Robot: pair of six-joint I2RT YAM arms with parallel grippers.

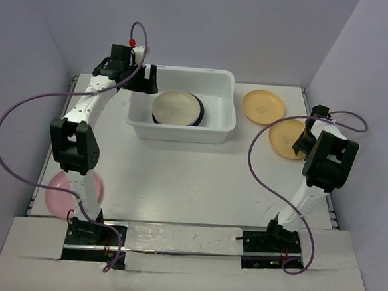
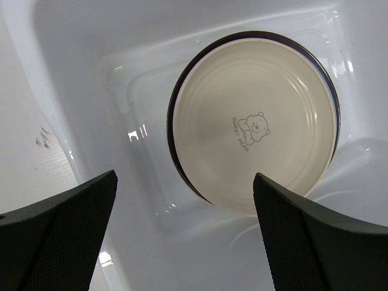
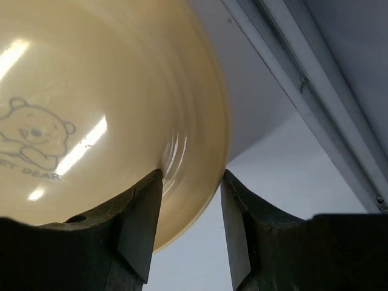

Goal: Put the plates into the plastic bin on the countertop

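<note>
**Right gripper at the rim of a yellow plate**

The yellow plate (image 3: 91,91) lies on the table (image 1: 191,178) at the far right, well apart from the bin (image 1: 182,130). The right gripper (image 3: 191,179) straddles its rim, one finger inside the dish and one outside. The jaws are narrowed to little more than the rim; I cannot tell whether they already pinch it.

To do this well, I would seat the rim deep between the pads before lifting. Then raise the plate high enough to clear the bin's near wall, carry it left, and let go low over the stack.

A cream plate (image 1: 175,106) sits in the bin on a dark plate (image 1: 197,112), a little left of centre. The left gripper (image 2: 185,177) hangs over the bin's left end, jaws wide and holding nothing. It may crowd the drop and would do better drawn back.

A second yellow plate (image 1: 263,106) lies just beyond the first. A pink plate (image 1: 57,192) shows near the left arm's base. The rail (image 3: 303,91) along the table's edge runs close by the gripper.
</note>
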